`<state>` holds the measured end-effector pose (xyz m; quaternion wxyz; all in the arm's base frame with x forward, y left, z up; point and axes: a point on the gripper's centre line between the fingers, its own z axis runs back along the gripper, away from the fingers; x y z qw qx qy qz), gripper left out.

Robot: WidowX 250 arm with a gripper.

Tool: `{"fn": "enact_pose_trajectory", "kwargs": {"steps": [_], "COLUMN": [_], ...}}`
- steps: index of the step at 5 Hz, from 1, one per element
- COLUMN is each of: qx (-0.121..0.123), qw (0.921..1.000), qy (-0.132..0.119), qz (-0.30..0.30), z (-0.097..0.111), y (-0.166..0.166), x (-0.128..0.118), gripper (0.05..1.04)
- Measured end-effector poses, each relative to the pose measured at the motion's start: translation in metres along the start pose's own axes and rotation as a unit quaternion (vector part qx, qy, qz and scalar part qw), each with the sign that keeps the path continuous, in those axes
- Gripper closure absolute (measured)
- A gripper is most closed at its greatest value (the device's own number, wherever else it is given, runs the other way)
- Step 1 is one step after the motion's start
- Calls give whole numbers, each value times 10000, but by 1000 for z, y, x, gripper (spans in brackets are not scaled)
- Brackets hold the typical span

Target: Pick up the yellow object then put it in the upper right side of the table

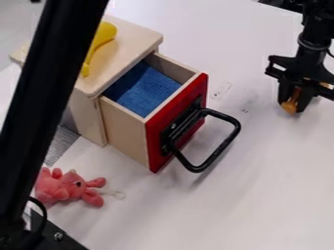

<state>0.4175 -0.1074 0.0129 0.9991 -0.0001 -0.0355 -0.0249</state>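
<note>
Yellow-orange object [291, 104], located to the right of the wooden box [135, 34], at the upper right of the white table [261, 195]. The black gripper [295, 101] points down over it, its jaws closed on the object, one on either side; whether the object bears on the table cannot be determined. The box's drawer [126, 131] is pulled out, showing blue cloth [141, 89] inside, a red front [155, 141] and a black handle [221, 146]. A curved yellow item [103, 35] lies on the box top. A pink plush toy [64, 187] lies below the box's left side; a black bar [49, 78] crosses in front of the box's left part.
</note>
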Motion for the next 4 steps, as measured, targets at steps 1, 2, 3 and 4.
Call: {"fn": "enact_pose_trajectory", "kwargs": {"steps": [1,2,3,4], "qx": [-27,38,38,70], "qw": [10000,9998,9978,9960], "qy": [61,-182,-655,-885], "qz": [22,-32,-20,52], "z": [0,26,70,95], "y": [0,0,1,6], "x": [-2,3,8,-2], "gripper": [408,153,85,85]}}
